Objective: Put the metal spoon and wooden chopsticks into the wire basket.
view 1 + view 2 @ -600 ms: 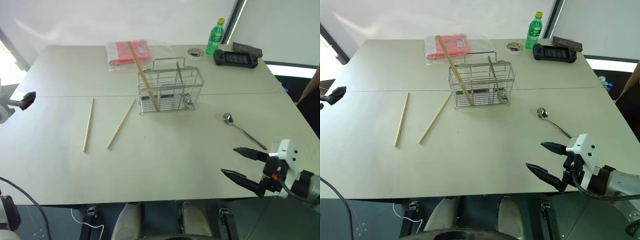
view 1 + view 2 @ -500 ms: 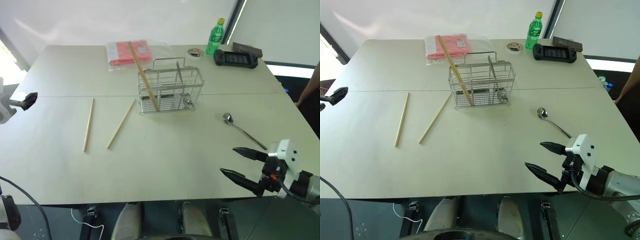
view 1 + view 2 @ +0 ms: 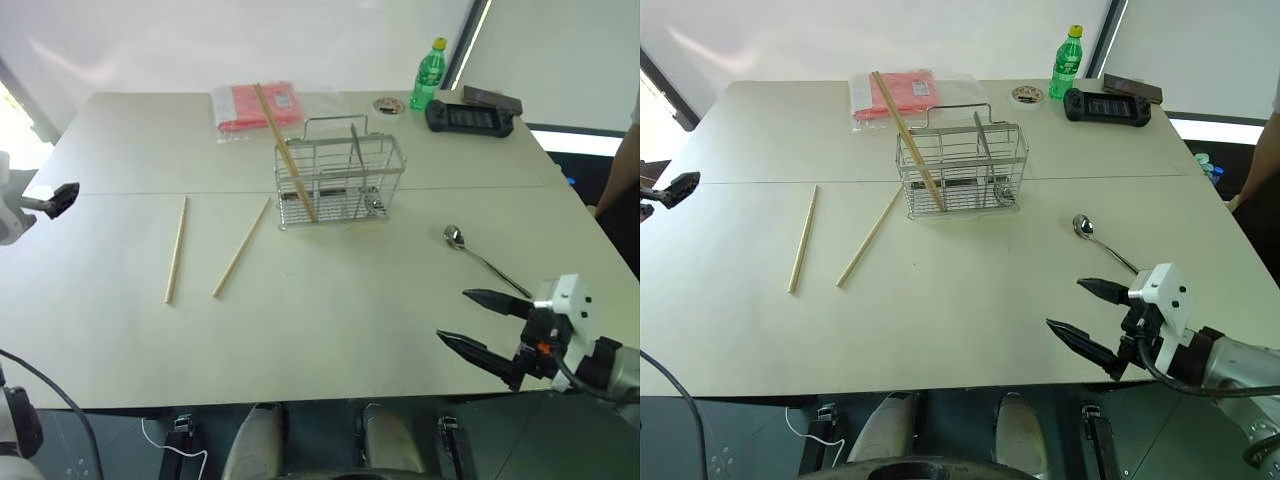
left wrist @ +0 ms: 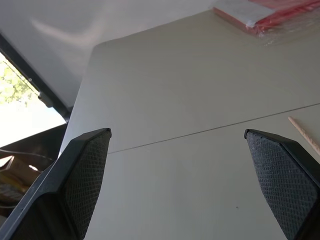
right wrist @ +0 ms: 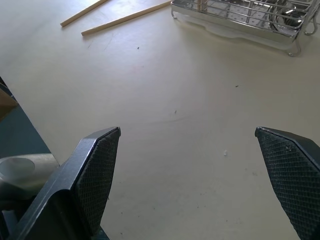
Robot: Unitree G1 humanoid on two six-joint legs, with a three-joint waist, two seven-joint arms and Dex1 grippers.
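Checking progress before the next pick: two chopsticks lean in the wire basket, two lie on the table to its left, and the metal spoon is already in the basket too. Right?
Not quite. The metal spoon lies on the table, right of the wire basket, as the left eye view shows. The rest holds: two chopsticks lean in the basket, two chopsticks lie on the table.

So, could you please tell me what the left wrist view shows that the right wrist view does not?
Left wrist view: the red packet, the table's seam line, and the open left pincer. Right wrist view: the wire basket, two wooden chopsticks lying flat to the left of it, and the open right pincer. Both share the pale table, and neither pincer holds anything.
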